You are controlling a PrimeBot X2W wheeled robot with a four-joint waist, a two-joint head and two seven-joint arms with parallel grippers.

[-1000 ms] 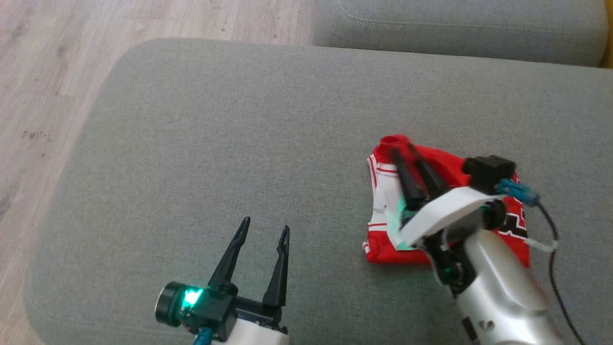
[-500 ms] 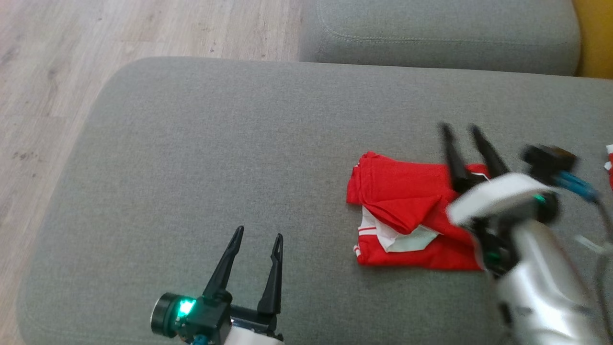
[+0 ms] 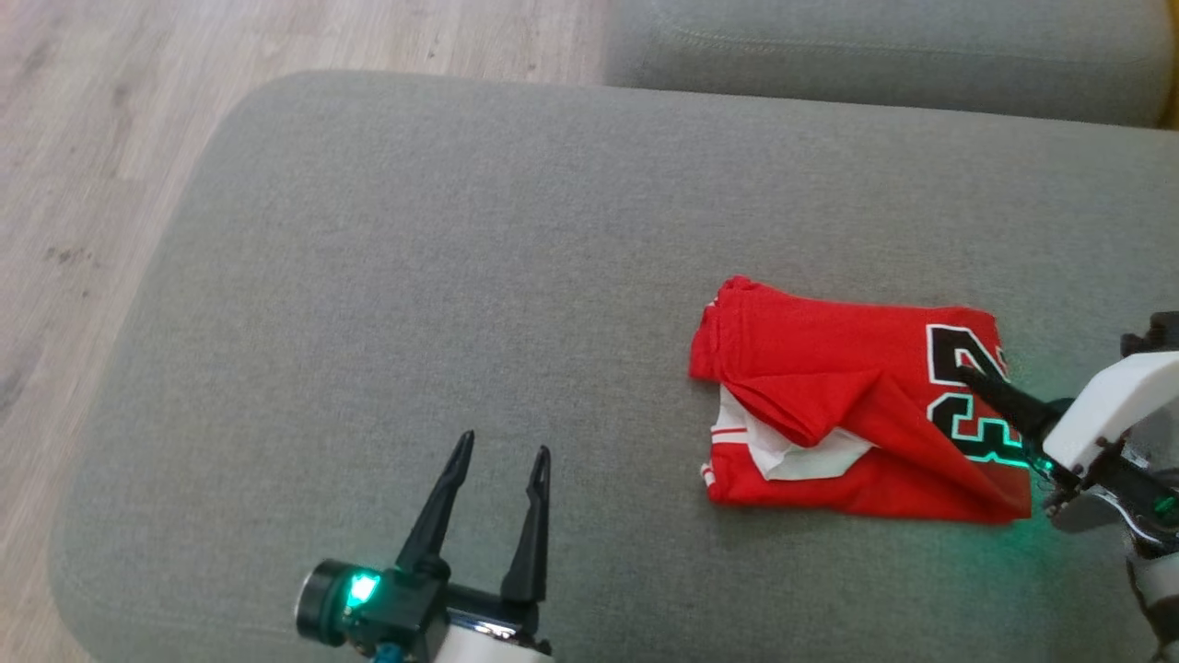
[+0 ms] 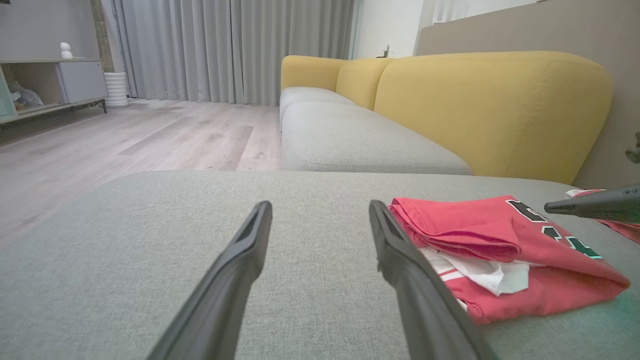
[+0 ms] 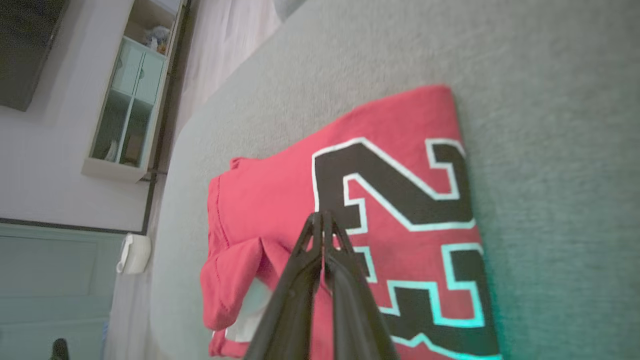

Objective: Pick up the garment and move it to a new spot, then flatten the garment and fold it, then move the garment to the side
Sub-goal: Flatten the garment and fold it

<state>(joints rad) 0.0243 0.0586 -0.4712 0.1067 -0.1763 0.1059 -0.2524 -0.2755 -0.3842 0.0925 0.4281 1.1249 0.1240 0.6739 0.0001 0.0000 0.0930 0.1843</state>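
The red garment (image 3: 829, 387) lies folded on the grey sofa cushion (image 3: 461, 276), right of centre, with a black number print on its right part and white lining showing at the front fold. My right gripper (image 3: 963, 373) comes in from the right edge and hangs just above the print, apart from the cloth, as the left wrist view shows (image 4: 550, 206). Its fingers (image 5: 322, 216) are pressed together with nothing between them. My left gripper (image 3: 503, 447) stands open over bare cushion, left of the garment (image 4: 480, 225).
A second grey cushion (image 3: 884, 46) lies behind, with a yellow backrest (image 4: 490, 105) along the right. The wooden floor (image 3: 92, 138) drops off beyond the cushion's left edge. A cabinet (image 4: 45, 85) stands far off by the curtains.
My right gripper has pulled back from the garment's left part to its right edge. The garment now lies folded over with the number print showing.
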